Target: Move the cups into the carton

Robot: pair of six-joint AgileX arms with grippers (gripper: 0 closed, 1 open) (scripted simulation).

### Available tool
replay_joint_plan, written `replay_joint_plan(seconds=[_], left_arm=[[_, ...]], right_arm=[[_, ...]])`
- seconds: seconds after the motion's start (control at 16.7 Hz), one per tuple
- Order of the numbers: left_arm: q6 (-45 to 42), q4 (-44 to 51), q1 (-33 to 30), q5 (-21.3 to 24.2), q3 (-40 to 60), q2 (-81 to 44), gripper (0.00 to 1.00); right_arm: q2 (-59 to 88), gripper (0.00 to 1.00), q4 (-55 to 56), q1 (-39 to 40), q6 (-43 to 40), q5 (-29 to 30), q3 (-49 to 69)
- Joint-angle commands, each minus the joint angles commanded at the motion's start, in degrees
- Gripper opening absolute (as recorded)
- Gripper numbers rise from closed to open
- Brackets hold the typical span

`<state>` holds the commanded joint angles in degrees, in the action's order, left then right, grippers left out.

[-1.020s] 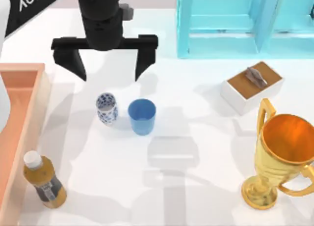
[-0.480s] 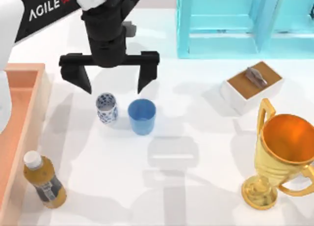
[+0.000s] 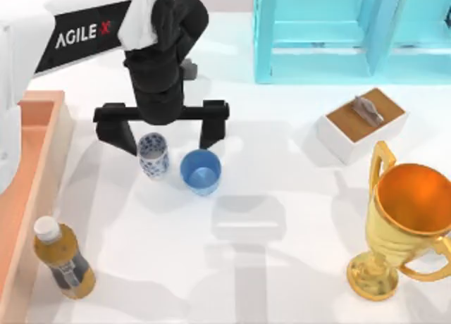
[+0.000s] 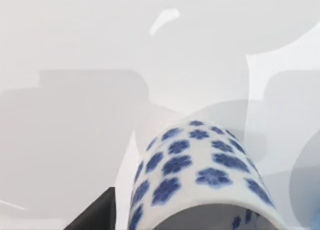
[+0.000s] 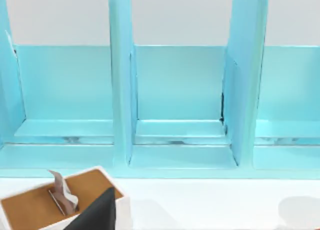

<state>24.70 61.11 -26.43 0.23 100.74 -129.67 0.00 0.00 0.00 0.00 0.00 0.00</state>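
Here, the left gripper (image 3: 163, 132) is shown spread wide and empty, one finger on either side of the floral cup (image 3: 153, 155). The blue cup (image 3: 201, 172) is seen just beside the floral cup; the carton (image 3: 44, 170) is set well apart from it.

We are at a rendered simulation tabletop, not a real room: a plain white table (image 3: 282, 268) carries unrelated props. A turquoise shelf unit (image 3: 352, 28) stands at one o'clock, a gold trophy (image 3: 405, 218) at four, a bottle (image 3: 63, 260) at eight.
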Motion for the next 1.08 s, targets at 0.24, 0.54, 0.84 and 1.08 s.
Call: replay_joint_plan(seconds=[0.24, 0.54, 0.84, 1.08], left_arm=[[0.0, 0.0, 0.0, 0.0, 0.0, 0.0, 0.77], [0.0, 0.0, 0.0, 0.0, 0.0, 0.0, 0.4], [0.0, 0.0, 0.0, 0.0, 0.0, 0.0, 0.02], [0.0, 0.0, 0.0, 0.0, 0.0, 0.0, 0.0]], right_arm=[[0.0, 1.0, 0.0, 0.0, 0.0, 0.0, 0.0], [0.0, 1.0, 0.0, 0.0, 0.0, 0.0, 0.0], [0.0, 1.0, 0.0, 0.0, 0.0, 0.0, 0.0], [0.0, 1.0, 0.0, 0.0, 0.0, 0.0, 0.0]])
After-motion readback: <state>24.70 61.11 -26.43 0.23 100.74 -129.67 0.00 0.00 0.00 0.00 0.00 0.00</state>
